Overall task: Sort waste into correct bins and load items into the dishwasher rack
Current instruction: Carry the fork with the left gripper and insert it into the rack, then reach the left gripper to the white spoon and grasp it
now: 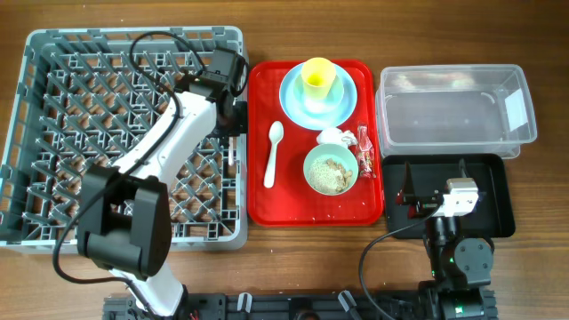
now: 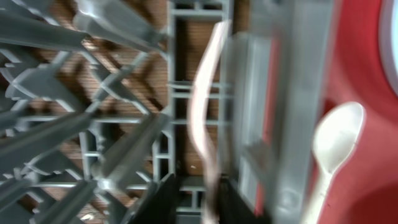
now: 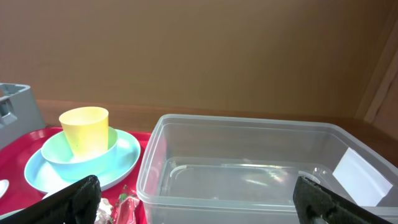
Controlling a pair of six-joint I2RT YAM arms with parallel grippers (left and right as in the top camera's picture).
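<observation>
The fork [image 2: 208, 106] – a long white utensil, blurred and seen edge-on, so the name is a judgement – lay roughly level inside the dishwasher rack [image 1: 133, 37], just inside its right wall and among the pegs. It lay that way because the left pincer [image 2: 200, 202] had it between its two dark fingers from above, which suits lowering it into a slot. The view was smeared, but the fingers were opening. Apart from this the rack held nothing that showed.

Just past that wall lay the spoon [image 1: 274, 153], flat on the red tray [image 1: 302, 209]. On the tray's far end sat the plate [image 1: 292, 105], with a shallow bowl on it and the yellow cup [image 1: 318, 78] upright in that – stacked, so they would need lifting off one by one. Nearer, the second bowl [image 1: 308, 169] held the rice-like scraps [image 1: 333, 173]. The napkin [image 1: 332, 136] and the red wrapper [image 1: 364, 153] lay beside it on the tray.

The clear tub [image 1: 444, 73] and the black tray [image 1: 493, 191] stood side by side on the desk [image 1: 293, 267], and neither held any waste. The right pincer [image 3: 199, 205] hung over the black tray, spread wide and empty.
</observation>
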